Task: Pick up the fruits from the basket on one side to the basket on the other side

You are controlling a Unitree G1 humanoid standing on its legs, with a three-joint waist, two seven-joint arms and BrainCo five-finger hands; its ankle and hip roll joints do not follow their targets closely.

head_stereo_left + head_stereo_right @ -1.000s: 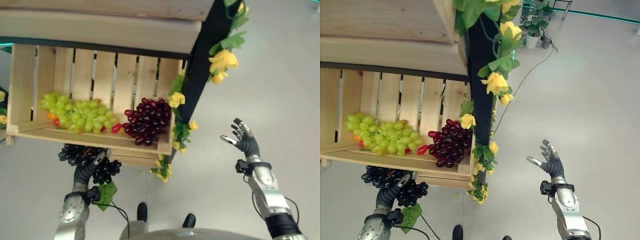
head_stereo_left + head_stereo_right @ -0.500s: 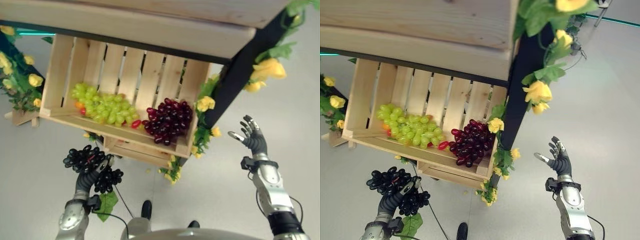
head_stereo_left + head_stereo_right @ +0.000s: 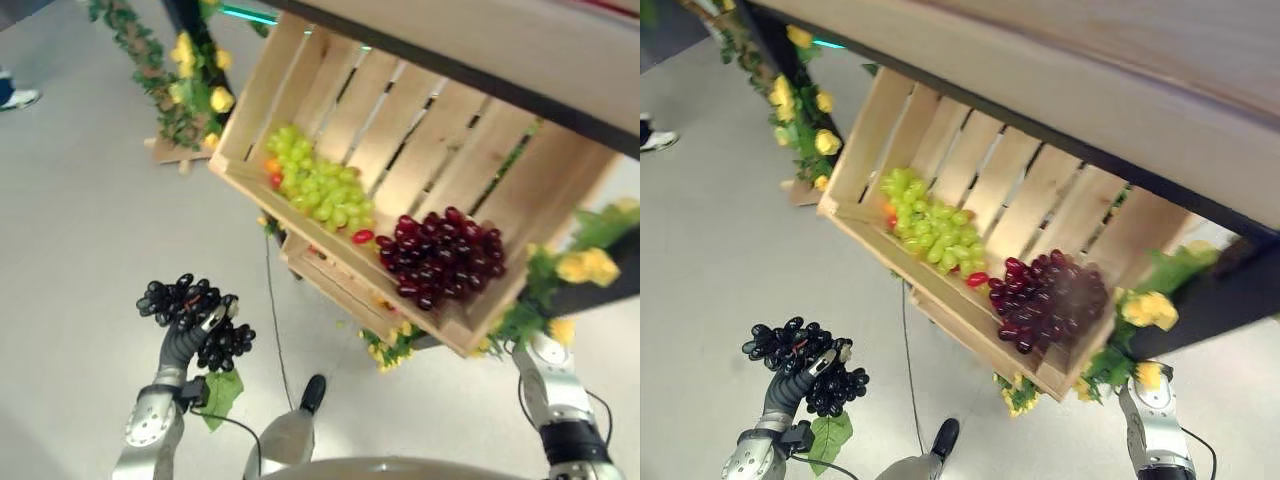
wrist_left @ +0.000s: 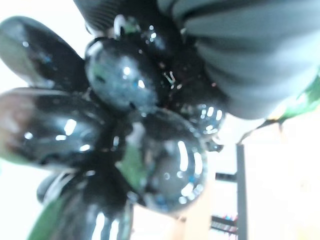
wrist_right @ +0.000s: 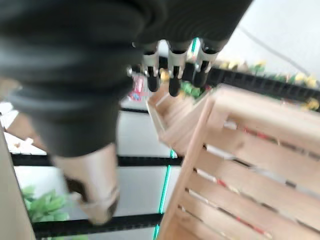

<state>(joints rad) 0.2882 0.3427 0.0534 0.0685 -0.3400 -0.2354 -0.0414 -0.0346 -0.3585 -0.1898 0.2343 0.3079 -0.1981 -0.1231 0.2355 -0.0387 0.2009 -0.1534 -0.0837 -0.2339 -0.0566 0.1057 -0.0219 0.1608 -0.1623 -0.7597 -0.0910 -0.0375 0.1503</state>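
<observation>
The left hand (image 3: 186, 338) curls its fingers round a bunch of black grapes (image 3: 196, 318), held above the floor, below and apart from the wooden crate (image 3: 470, 210). The bunch lies roughly crosswise, a green leaf (image 3: 219, 396) hanging beneath. The right hand (image 5: 172, 60) shows straight, relaxed fingers, holding nothing. In the crate, green grapes (image 3: 318, 182) lie beside red grapes (image 3: 440, 256).

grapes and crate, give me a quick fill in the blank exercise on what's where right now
1. The left hand is curled round a bunch of ____ grapes.
2. In the wooden crate, the bunch beside the green grapes is dark ____ grapes.
3. The stand post at the crate's far end is wound with green leaves and ____ flowers.

Missing words: black; red; yellow
</observation>
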